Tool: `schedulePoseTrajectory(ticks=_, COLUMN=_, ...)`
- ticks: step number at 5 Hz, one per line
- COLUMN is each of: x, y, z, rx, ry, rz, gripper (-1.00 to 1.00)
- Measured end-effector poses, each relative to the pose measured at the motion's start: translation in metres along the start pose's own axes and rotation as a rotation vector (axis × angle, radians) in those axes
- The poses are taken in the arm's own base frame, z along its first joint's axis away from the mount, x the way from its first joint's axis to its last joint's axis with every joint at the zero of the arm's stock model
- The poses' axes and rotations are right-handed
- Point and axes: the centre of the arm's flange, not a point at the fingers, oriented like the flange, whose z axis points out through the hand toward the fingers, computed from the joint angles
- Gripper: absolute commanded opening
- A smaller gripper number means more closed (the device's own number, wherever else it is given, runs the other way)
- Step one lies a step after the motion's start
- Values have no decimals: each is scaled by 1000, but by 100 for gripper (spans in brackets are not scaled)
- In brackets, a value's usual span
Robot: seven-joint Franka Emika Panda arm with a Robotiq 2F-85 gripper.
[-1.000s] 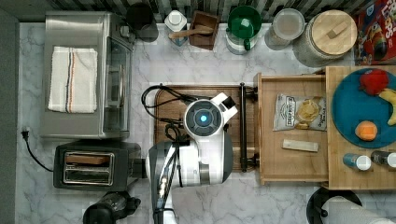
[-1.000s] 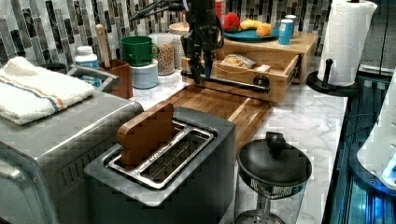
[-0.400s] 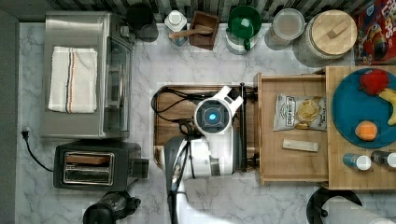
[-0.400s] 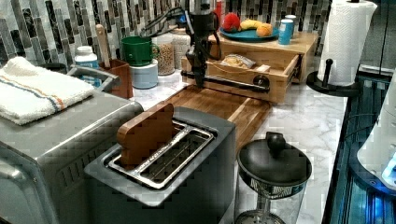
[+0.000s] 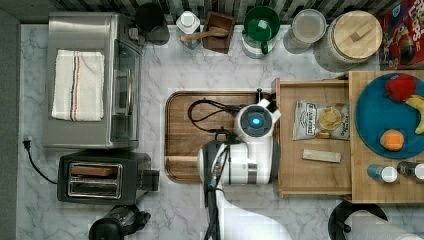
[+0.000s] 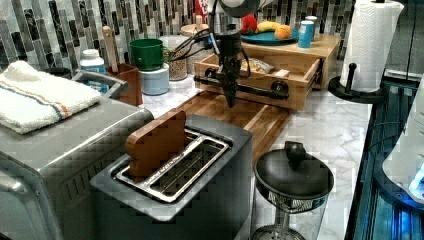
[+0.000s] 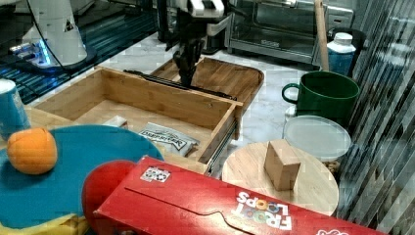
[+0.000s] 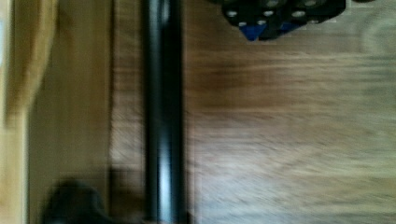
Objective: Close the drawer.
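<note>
The drawer [image 5: 311,176] is a shallow light-wood box standing pulled out from under the butcher-block top [image 5: 382,187]. It holds a snack bag [image 5: 320,120] and a small wooden block [image 5: 321,156]. A black bar handle [image 6: 260,90] runs along its front. My gripper [image 6: 230,98] points straight down, shut and empty, over the dark cutting board [image 5: 182,150] just outside the handle. In the wrist view the handle [image 8: 161,116] lies a short gap away from my fingertips [image 8: 254,31]. From the right view the gripper [image 7: 186,78] hangs right behind the handle [image 7: 210,91].
A blue plate [image 5: 376,122] with fruit and small bottles [image 5: 382,173] sit on the butcher-block top. A toaster [image 5: 100,178], toaster oven [image 5: 85,80], green mug [image 5: 261,22], jars [image 5: 350,37] and a paper-towel stand [image 6: 367,45] ring the marble counter.
My arm has moved toward the top view's right, from over the middle of the cutting board to right beside the drawer's handle. The drawer has not moved.
</note>
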Motion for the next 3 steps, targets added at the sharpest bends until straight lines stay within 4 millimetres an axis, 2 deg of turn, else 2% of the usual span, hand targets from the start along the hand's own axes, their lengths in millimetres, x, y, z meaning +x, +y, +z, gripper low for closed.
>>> schedulePoseTrajectory(ticks=1, x=-9, y=26, z=-3, rx=-16, ry=-29, rz=-4, gripper=-100)
schedulePoseTrajectory(ticks=3, x=-8, y=58, z=-30, rx=-34, ry=26, rz=-123, gripper=-100)
